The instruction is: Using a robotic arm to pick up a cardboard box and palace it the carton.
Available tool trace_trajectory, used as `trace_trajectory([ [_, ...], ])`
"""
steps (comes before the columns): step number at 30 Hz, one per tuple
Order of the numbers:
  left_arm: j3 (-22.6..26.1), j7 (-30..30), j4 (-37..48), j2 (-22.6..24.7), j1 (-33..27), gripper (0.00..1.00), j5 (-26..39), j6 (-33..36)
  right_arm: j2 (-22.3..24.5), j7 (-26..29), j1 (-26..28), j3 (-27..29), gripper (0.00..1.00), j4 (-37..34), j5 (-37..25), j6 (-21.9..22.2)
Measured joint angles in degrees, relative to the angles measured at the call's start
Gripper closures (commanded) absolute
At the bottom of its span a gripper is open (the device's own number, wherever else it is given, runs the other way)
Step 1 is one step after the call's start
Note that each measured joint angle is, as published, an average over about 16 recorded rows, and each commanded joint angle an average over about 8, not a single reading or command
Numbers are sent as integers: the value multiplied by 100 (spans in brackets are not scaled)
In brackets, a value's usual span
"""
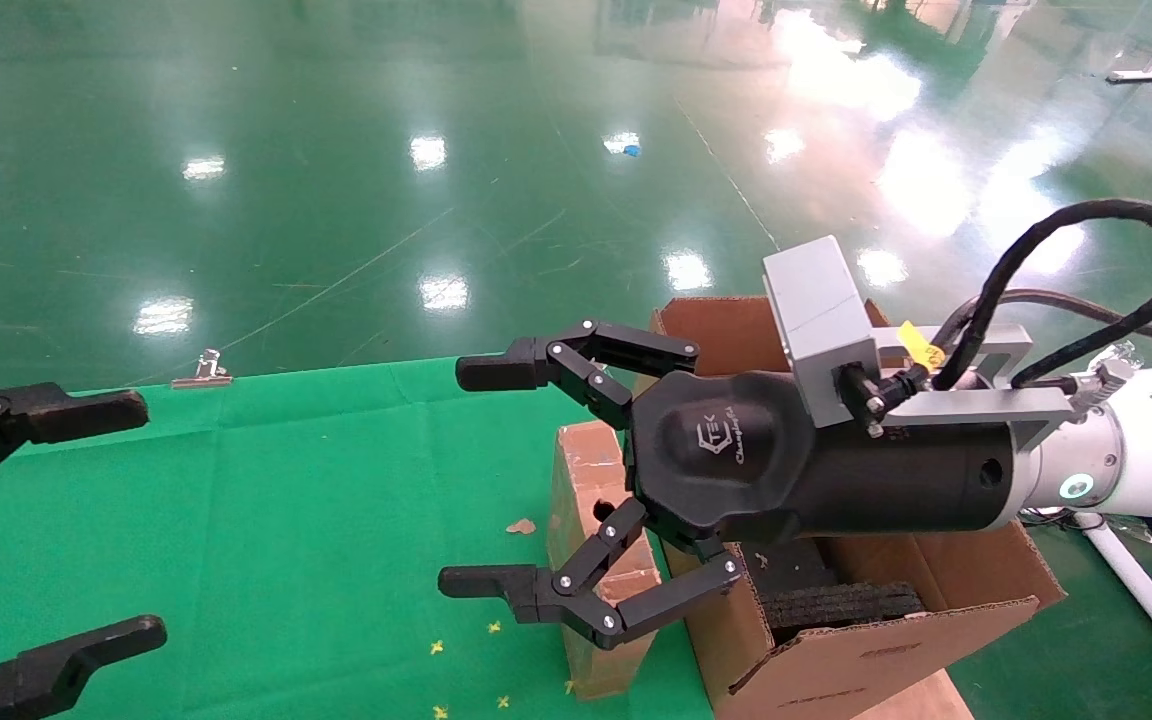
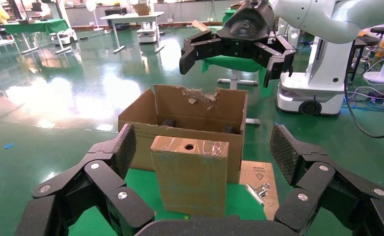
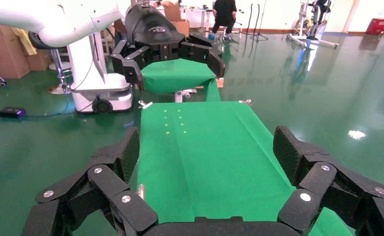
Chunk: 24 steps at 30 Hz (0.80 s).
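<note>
Two grippers, both spread wide and holding nothing. Biggest thing is the desk (image 1: pixel 336 480) under its green cloth, with loads of bare room across the middle and left. The carton (image 1: pixel 936 590) sits at the desk's right edge, flaps up, one ragged, black foam inside. The robotic arm (image 1: pixel 1136 450) reaches in from the right, its right gripper (image 1: pixel 466 475) hanging above the cardboard box (image 1: pixel 596 540), not touching. That box stands upright, just beside the carton's left wall. The left gripper (image 1: pixel 126 520) hovers at the left edge.
</note>
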Motion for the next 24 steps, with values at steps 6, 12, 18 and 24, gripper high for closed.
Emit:
trace_trajectory([
  [6,0,0,0,0,0,0,0,0,0,0,0,0,0,0,0,0],
  [12,0,0,1,0,0,0,0,0,-9,7,2,-17,0,8,-19,-4],
  [18,2,2,3,0,-2,0,-1,1,-77,127,134,-190,0,80,-290,-33],
  [24,5,4,5,0,-3,0,-2,1,-288,537,602,-723,0,170,-1093,-182],
])
